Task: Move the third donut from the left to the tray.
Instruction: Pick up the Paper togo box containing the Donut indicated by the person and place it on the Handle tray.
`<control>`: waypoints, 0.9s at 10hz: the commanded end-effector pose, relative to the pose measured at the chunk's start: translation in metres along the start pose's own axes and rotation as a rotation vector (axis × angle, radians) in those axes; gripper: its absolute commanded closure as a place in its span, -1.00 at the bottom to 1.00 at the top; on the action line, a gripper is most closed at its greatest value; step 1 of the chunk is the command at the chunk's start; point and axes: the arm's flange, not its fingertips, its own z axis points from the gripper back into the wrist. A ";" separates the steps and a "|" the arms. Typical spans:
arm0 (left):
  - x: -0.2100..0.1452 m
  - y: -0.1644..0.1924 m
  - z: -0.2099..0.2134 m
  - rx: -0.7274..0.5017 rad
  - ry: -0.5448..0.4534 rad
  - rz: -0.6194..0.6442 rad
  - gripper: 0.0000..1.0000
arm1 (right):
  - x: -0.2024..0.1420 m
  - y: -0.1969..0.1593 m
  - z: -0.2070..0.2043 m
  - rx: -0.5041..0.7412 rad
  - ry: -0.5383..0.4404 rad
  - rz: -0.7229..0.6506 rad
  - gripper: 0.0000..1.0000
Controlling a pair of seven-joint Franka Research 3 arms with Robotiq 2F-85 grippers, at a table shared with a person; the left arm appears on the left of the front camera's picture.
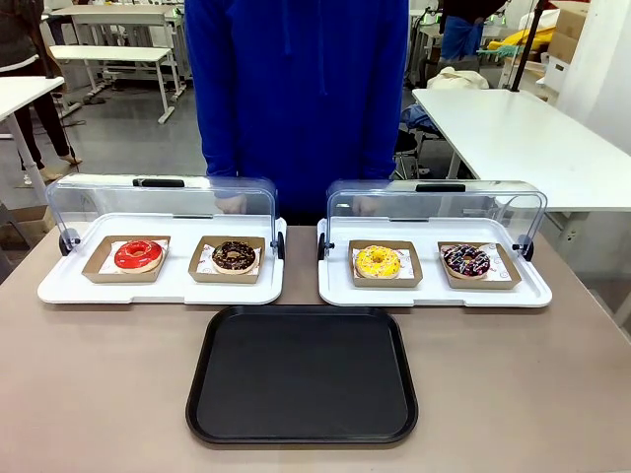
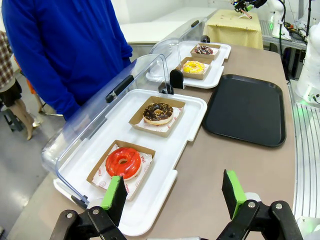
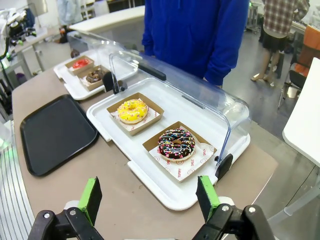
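The yellow-iced donut point(image 1: 378, 261) point(image 2: 193, 67) point(image 3: 132, 110) lies in its brown cardboard holder on the right white tray, third from the left. The black tray point(image 1: 303, 374) point(image 2: 248, 108) point(image 3: 54, 134) lies bare at the front middle of the table. My left gripper point(image 2: 174, 195) hangs open above the table's left end, near the red donut point(image 1: 138, 255) point(image 2: 122, 162). Open as well, my right gripper point(image 3: 149, 198) hovers above the table's right end, close to the sprinkled chocolate donut point(image 1: 465, 260) point(image 3: 176, 142).
Two white trays point(image 1: 59, 286) point(image 1: 532, 291) stand side by side with their clear domed lids tipped open toward the person in blue point(image 1: 296, 89), whose hands rest behind the lids. A chocolate donut point(image 1: 234, 256) point(image 2: 158, 112) sits second from the left.
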 end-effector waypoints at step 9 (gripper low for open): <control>0.000 0.000 0.000 0.005 -0.022 -0.014 -1.00 | 0.002 -0.005 -0.002 -0.006 -0.031 0.027 -1.00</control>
